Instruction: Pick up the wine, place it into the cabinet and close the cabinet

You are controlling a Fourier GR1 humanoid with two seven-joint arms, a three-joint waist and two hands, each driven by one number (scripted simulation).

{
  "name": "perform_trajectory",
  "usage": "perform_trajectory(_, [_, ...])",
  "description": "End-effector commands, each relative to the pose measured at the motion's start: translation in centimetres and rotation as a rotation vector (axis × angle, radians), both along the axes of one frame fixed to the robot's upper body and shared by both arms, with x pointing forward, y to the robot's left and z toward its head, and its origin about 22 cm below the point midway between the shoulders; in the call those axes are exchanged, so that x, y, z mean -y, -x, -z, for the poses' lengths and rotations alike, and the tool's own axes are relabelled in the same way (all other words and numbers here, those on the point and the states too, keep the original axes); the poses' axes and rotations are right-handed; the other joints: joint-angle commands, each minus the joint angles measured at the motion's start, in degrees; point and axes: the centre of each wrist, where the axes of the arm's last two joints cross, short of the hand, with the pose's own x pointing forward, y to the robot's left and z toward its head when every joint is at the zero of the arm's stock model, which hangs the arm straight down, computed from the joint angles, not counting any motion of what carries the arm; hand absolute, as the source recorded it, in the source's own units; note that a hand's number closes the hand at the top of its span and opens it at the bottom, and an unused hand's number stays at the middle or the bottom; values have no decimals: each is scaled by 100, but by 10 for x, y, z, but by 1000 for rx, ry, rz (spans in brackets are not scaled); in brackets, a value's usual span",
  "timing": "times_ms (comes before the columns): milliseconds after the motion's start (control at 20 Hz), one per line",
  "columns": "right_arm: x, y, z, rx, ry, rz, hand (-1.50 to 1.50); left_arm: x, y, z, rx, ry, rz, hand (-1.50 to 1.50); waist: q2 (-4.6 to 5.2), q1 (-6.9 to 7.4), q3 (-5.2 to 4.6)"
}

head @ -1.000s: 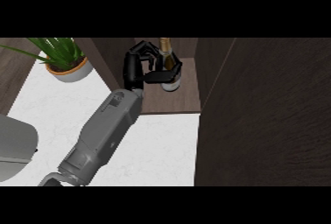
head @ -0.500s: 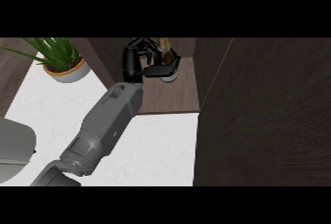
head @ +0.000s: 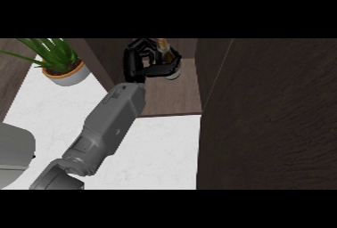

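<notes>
My left hand (head: 143, 59) is inside the open cabinet (head: 176, 99), its fingers and thumb curled round the wine bottle (head: 170, 57). Only a brownish strip of the bottle and its pale end show past the fingers; the hand covers the rest. I cannot tell whether the bottle touches the shelf. The grey forearm (head: 113, 119) runs from the lower left up to the cabinet's mouth. My right hand does not show.
The cabinet's dark door (head: 276, 116) stands open, filling the right side. A potted plant (head: 63, 67) sits on the white counter (head: 164, 151) left of the cabinet. A pale grey rounded object (head: 13, 151) is at the left edge.
The left hand has carried the bottle a little deeper into the cabinet, up and slightly left in the view. The door has not moved.
</notes>
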Motion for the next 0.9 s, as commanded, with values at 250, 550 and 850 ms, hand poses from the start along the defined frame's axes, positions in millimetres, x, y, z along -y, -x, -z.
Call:
perform_trajectory(250, [-2,24,-8,24,-26,-49,-150,-15,3,19,-30,43,-56,150,74,-85,-24])
perform_trajectory(550, [0,9,-4,16,-25,-28,-150,-18,6,27,-43,-38,-56,-150,88,-59,-22])
perform_trajectory(850, [-3,18,3,23,-34,-32,-150,-35,-1,19,-58,-84,-90,-150,77,-55,-23])
